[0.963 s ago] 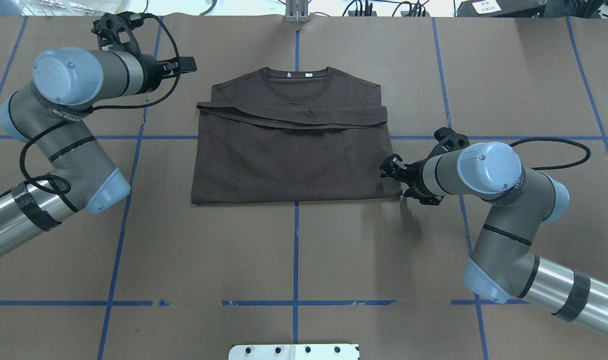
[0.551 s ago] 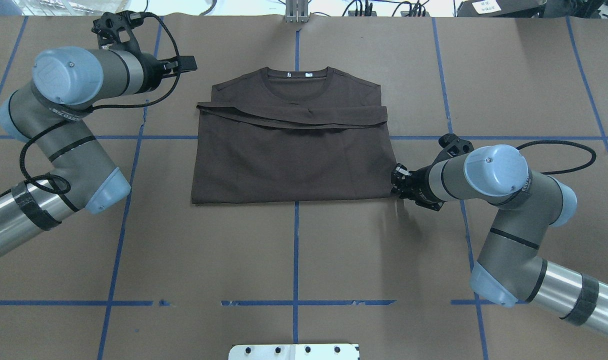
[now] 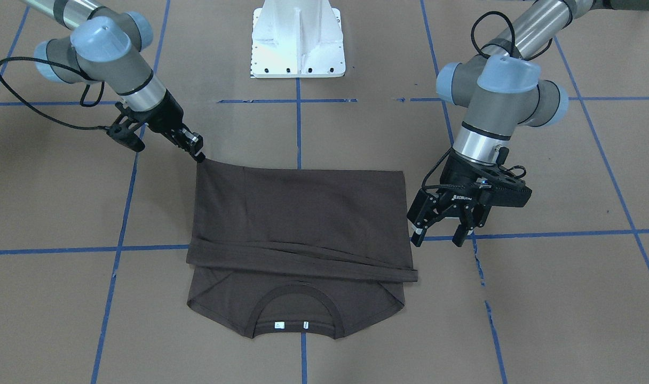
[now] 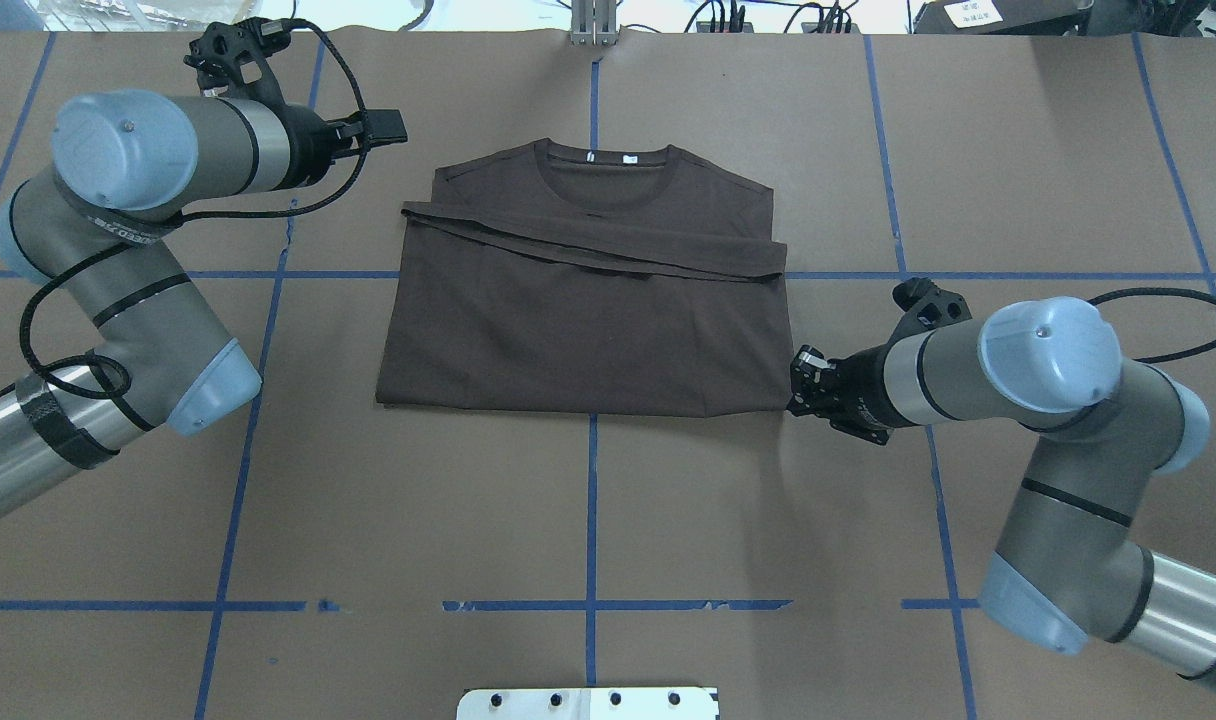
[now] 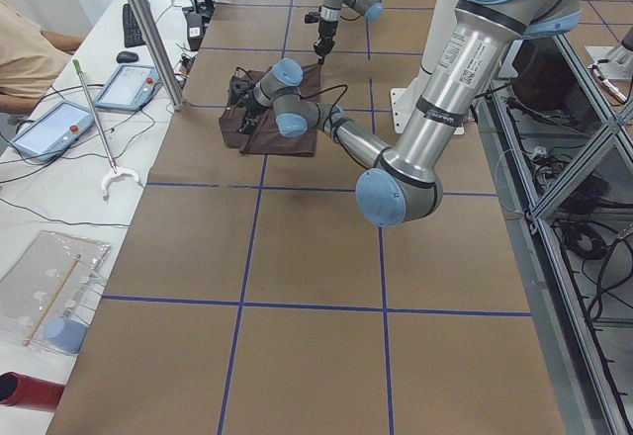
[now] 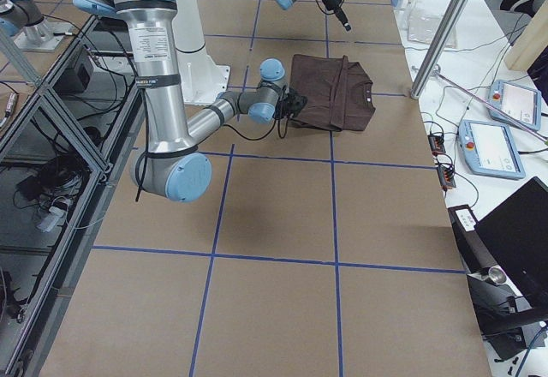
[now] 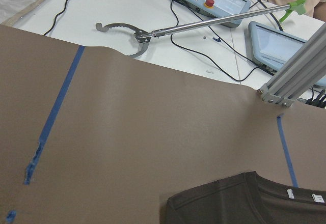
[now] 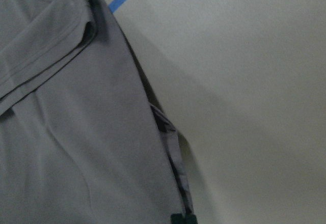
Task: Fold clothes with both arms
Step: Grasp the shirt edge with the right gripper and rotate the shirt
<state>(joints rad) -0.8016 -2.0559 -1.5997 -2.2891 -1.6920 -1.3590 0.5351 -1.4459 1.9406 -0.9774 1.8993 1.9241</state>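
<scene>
One T-shirt point(image 3: 298, 213) corner pinched in R hand point(image 3: 197, 154), L hand point(image 3: 437, 238) spread nr opposite side.

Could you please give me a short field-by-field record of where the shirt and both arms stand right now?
Garment: brown T-shirt, flat on the paper-covered table
Fold state: lower half folded up over the chest; collar uncovered
Right end effector: shut on the shirt's near right corner
Left end effector: open, beside the shirt's edge, holding nothing
</scene>
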